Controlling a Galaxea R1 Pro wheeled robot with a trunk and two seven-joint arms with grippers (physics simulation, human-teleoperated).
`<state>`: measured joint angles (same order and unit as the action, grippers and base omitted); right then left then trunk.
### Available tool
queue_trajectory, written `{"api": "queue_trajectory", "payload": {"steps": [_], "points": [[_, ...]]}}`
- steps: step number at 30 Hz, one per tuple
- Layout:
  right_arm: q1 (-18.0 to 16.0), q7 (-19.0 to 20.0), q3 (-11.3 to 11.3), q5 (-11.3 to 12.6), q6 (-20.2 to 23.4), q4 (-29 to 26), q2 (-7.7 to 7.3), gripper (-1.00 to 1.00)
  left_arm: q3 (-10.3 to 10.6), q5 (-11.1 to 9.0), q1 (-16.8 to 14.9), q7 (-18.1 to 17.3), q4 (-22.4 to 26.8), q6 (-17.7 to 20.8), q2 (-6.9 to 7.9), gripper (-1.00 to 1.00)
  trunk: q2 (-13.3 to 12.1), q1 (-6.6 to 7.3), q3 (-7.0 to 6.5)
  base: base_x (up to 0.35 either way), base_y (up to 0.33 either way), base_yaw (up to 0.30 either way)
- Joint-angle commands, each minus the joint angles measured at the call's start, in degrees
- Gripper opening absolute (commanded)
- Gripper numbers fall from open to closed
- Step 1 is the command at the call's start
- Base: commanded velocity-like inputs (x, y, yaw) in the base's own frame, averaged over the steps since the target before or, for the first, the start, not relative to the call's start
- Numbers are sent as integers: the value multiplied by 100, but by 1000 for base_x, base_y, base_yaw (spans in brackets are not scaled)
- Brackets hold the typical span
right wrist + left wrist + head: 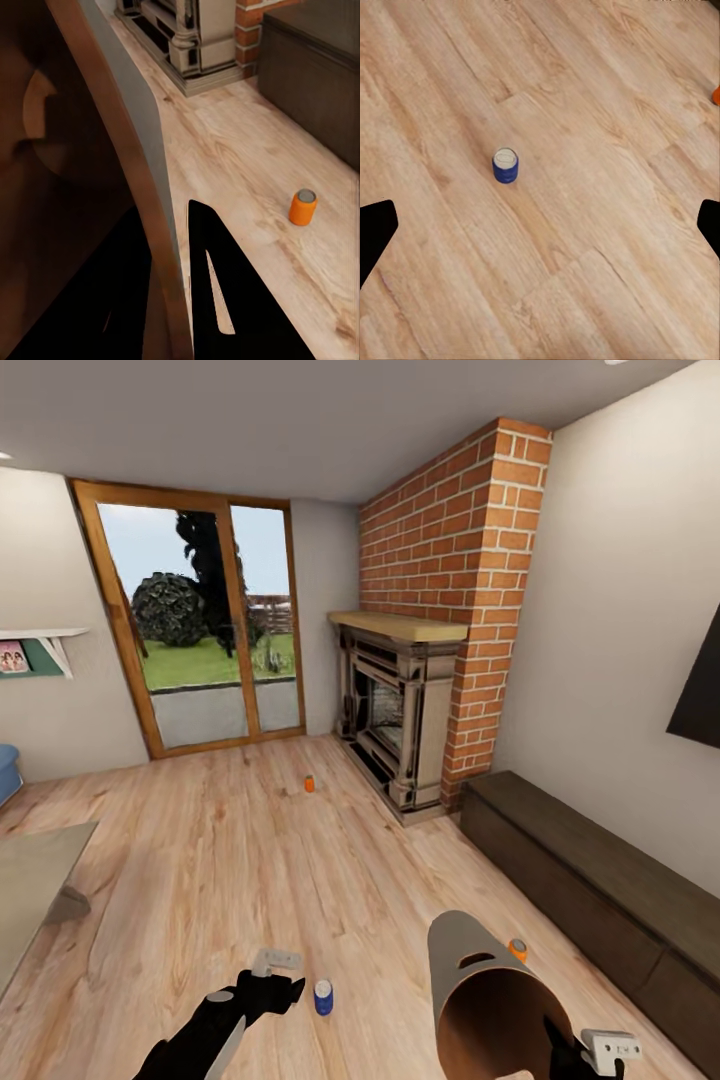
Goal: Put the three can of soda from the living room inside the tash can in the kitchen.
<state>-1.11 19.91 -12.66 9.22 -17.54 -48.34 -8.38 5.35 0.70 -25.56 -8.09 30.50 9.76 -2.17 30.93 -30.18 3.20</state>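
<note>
Left wrist view puts the upright mottled blue soda can (pixel 505 166) ahead between our spread left gripper (pixel 540 232) fingers, while our right gripper (pixel 169 292) clamps the light grey cylindrical bin's (pixel 127 150) rim.

No text, label, brand or number can be read anywhere. The mottled blue drink can (pixel 505 166) on the light wood floor (pixel 585 285) shows no legible print, and the small orange drink can (pixel 303 207) is likewise plain.
</note>
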Motion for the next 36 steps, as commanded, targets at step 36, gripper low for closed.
{"api": "queue_trajectory", "payload": {"steps": [36], "points": [[-11,-209,139,28,-4,123,3,-100,-8,0,-10,0,-18,0,-3,100,1,0,-1,276,-136,0]]}}
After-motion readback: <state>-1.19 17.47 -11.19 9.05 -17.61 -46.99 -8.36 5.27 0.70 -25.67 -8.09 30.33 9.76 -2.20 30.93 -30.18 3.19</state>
